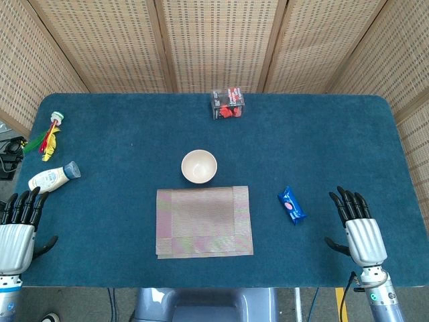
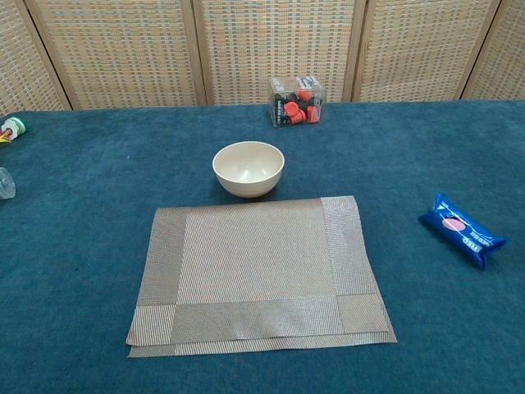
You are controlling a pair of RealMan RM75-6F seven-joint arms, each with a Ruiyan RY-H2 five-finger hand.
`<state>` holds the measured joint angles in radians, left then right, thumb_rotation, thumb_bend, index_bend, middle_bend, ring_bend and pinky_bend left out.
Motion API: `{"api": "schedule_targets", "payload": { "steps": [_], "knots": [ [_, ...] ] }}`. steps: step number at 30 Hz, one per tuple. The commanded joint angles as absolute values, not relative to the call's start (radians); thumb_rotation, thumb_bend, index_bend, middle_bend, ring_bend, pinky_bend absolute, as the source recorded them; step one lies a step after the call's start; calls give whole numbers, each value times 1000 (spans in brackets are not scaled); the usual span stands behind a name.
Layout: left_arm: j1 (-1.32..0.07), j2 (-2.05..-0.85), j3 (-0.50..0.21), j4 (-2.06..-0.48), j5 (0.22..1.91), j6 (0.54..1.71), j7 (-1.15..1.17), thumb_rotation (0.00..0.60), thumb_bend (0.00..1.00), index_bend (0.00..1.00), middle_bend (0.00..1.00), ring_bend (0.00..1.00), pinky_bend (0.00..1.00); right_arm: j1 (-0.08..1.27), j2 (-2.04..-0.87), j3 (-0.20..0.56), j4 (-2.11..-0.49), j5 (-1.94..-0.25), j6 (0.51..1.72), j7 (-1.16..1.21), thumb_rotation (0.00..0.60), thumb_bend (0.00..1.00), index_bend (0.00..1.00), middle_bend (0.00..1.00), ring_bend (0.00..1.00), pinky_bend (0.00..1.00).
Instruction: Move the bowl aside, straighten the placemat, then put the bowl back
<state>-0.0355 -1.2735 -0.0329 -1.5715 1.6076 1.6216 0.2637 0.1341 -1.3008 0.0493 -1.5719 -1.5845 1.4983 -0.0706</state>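
Bowl (image 1: 199, 166) sits beyond the placemat (image 1: 204, 221), far left of the right hand (image 1: 356, 225); both hands, left hand (image 1: 19, 228) too, spread wide, holding nothing. It looks light, rigid, smooth; grasp its rim.

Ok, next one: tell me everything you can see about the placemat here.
The placemat is a rectangular woven mat in beige-grey with a fine ribbed weave and broader bands along its sides. It lies flat on the blue table, near the front edge at the middle, roughly square to it. Along the near edge a second layer peeks out, so it looks folded or doubled. Nothing rests on it. The cream bowl stands just behind its far edge; whether they touch is unclear. Neither hand touches it.
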Motion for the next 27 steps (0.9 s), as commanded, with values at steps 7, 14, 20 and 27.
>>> {"api": "schedule_targets", "payload": {
  "steps": [7, 14, 20, 27],
  "knots": [
    [-35, -1275, -29, -1573, 1612, 1620, 271, 600, 136, 0, 0, 0, 0, 128, -1293, 48, -1578, -1594, 1512, -61, 600, 168, 0, 0, 0, 0],
    [-39, -1279, -27, -1572, 1615, 1612, 275, 600, 135, 0, 0, 0, 0, 130, -1291, 49, -1581, -1595, 1510, -58, 600, 168, 0, 0, 0, 0],
    [-42, -1282, -28, -1571, 1613, 1609, 279, 600, 135, 0, 0, 0, 0, 131, -1291, 47, -1581, -1595, 1504, -59, 600, 169, 0, 0, 0, 0],
    [-43, -1285, -27, -1571, 1616, 1608, 286, 600, 135, 0, 0, 0, 0, 130, -1287, 46, -1583, -1596, 1507, -52, 600, 169, 0, 0, 0, 0]
  ]
}}
